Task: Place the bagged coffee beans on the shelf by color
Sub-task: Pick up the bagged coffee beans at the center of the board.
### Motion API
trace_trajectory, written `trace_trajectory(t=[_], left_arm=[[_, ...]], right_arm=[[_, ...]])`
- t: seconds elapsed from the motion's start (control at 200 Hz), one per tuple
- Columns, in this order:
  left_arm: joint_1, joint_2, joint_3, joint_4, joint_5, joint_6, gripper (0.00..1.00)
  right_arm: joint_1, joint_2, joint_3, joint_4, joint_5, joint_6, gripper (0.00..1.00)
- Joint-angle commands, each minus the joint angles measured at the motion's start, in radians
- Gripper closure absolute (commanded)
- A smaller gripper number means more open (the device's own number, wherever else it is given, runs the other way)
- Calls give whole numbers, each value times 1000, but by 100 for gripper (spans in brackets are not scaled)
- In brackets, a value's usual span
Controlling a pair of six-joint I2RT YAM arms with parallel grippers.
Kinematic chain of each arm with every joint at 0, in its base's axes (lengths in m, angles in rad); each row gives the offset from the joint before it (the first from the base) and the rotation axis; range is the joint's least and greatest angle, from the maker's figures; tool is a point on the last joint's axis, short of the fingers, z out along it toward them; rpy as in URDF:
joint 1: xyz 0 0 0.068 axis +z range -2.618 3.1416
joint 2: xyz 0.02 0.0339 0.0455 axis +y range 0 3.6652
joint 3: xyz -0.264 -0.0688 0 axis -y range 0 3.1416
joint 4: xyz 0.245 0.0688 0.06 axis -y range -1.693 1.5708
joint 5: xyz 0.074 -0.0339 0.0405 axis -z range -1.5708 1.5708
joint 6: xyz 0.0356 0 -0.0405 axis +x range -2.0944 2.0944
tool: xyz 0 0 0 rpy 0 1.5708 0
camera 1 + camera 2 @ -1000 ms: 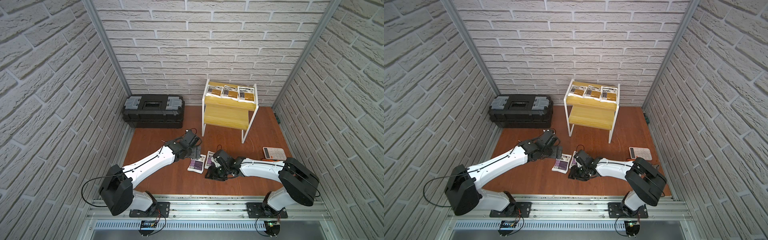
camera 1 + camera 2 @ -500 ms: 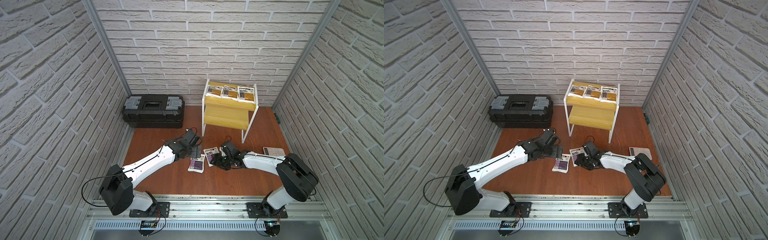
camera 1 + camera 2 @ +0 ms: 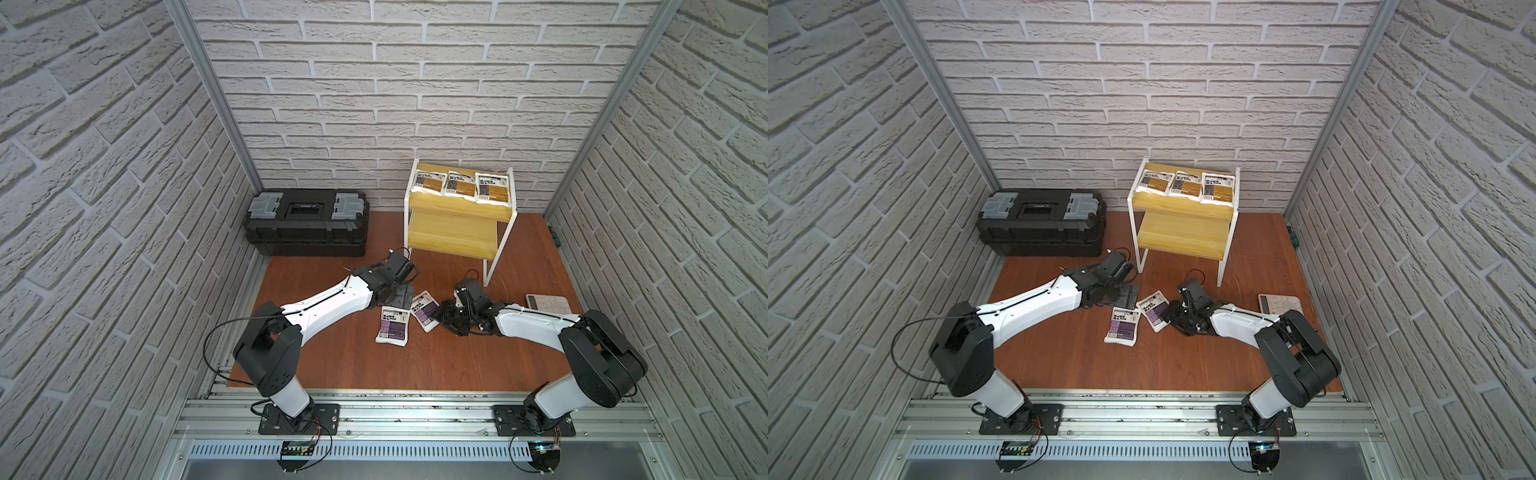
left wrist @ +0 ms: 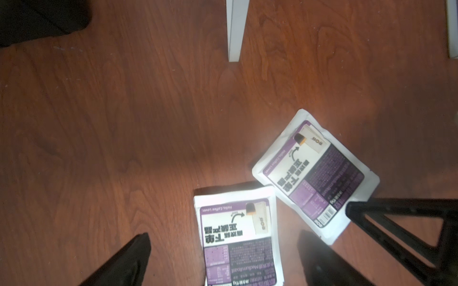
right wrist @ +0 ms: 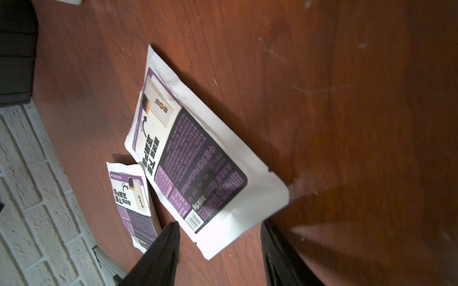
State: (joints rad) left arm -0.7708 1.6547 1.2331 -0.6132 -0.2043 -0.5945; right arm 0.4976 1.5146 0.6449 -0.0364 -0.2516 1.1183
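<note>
Three mustard-yellow bagged coffee beans (image 3: 459,187) (image 3: 1187,187) lie in a row on the top tier of the shelf (image 3: 451,239) (image 3: 1179,239). Two purple bags lie on the table in front of it: a left purple bag (image 3: 393,326) (image 4: 238,235) and a tilted right purple bag (image 3: 424,311) (image 5: 198,161). My left gripper (image 3: 401,297) (image 4: 223,250) hovers open over the far end of the left bag. My right gripper (image 3: 444,318) (image 5: 220,247) is low and open, with a corner of the right bag between its fingers.
A black toolbox (image 3: 305,226) stands at the back left, next to the shelf. A white calculator (image 3: 546,303) lies at the right, behind my right arm. A white shelf leg (image 4: 235,29) stands close beyond the purple bags.
My right gripper moved from in front of the right purple bag to that bag's right end, away from the front rail. That bag shifted a little. The left arm moved a little.
</note>
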Motion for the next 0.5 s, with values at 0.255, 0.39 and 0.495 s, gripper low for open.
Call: trace_trajectory(t=[0.255,0.39,0.495], left_arm=[[11,160,76,54,-27,62,2],[17,196,83,70,-28,68,2],[22,222,97,73,-28,74,2]], right_arm=[[13,-115,-143,66,89,201,42],[18,-100,-154,99,98,230,42],[25,-76,-154,127,101,250,42]])
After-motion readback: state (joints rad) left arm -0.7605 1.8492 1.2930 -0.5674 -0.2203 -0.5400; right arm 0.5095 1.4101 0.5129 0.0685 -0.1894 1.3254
